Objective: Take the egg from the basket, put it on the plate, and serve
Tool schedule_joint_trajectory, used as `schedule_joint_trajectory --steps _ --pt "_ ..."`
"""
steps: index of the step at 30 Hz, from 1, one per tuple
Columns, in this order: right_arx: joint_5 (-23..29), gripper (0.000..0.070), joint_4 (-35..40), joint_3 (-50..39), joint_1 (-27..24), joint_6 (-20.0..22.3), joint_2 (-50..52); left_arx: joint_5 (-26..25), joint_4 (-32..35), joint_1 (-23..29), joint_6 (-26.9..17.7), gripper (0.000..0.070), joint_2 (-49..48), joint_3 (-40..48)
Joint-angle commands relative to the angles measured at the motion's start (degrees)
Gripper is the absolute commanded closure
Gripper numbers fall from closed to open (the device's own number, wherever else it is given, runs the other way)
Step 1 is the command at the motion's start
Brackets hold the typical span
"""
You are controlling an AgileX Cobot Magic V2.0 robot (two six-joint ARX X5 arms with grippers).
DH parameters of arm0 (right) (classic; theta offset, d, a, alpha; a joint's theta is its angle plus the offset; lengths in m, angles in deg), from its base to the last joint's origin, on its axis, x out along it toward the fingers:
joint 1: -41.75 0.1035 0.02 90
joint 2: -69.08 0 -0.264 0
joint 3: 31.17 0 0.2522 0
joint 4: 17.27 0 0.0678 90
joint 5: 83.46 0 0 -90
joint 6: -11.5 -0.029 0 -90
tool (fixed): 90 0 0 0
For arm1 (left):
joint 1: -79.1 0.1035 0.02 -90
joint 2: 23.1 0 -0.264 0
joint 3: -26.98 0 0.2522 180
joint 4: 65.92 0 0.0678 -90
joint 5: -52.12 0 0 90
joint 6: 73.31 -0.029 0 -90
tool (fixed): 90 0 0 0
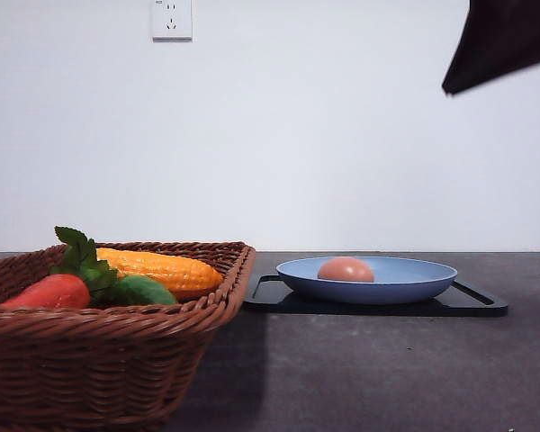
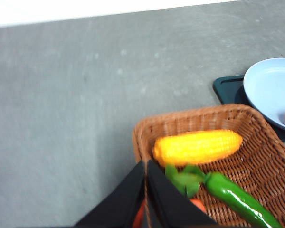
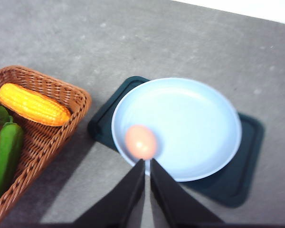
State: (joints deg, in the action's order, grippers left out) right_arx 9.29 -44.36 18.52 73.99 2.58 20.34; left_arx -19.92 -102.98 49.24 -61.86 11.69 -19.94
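Egg (image 3: 141, 142) already on plate (image 3: 199, 118), out of basket (image 3: 61, 97); serve step next. Right tool (image 3: 147, 166) pressed together, empty, above egg. Left tool (image 2: 146, 167) likewise pressed together over basket.

Cutting off the basket (image 1: 108, 360) at the front view's lower left edge; hiding most of the carrot (image 2: 197, 204) behind left fingers (image 2: 128, 199).

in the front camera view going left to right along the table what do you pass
basket holding a red-orange vegetable, green pepper and corn → black tray bearing the blue plate, with the egg resting in it.
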Motion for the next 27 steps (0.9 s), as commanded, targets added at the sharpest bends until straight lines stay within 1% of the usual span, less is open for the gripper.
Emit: schedule_joint_trajectory --steps 1,4,8,11,17,27 --pt "0.2 0.0700 2.6 -3.2 0.6 -3.7 -0.2 -0.2 2.0 -0.4 4.4 0.0700 -2.0 2.5" --pt "-0.4 0.0700 5.8 -8.5 0.7 -3.8 -0.2 -0.2 2.8 -0.8 8.1 0.0700 -6.3 7.0" --pt "0.1 0.0700 11.2 -13.3 0.7 -3.7 -0.3 -0.2 2.1 -0.9 9.9 0.0700 -8.9 8.7" --pt "1.1 0.0700 12.9 -14.4 0.6 -3.8 -0.2 -0.2 2.1 -0.9 11.4 0.0700 -9.1 8.7" --pt "1.8 0.0700 14.9 -14.3 0.6 -3.7 -0.2 -0.2 2.2 -0.9 11.6 0.0700 -9.0 8.7" --pt "1.8 0.0700 14.9 -14.3 0.6 -3.7 -0.2 -0.2 2.2 -0.9 11.6 0.0700 -9.0 8.7"
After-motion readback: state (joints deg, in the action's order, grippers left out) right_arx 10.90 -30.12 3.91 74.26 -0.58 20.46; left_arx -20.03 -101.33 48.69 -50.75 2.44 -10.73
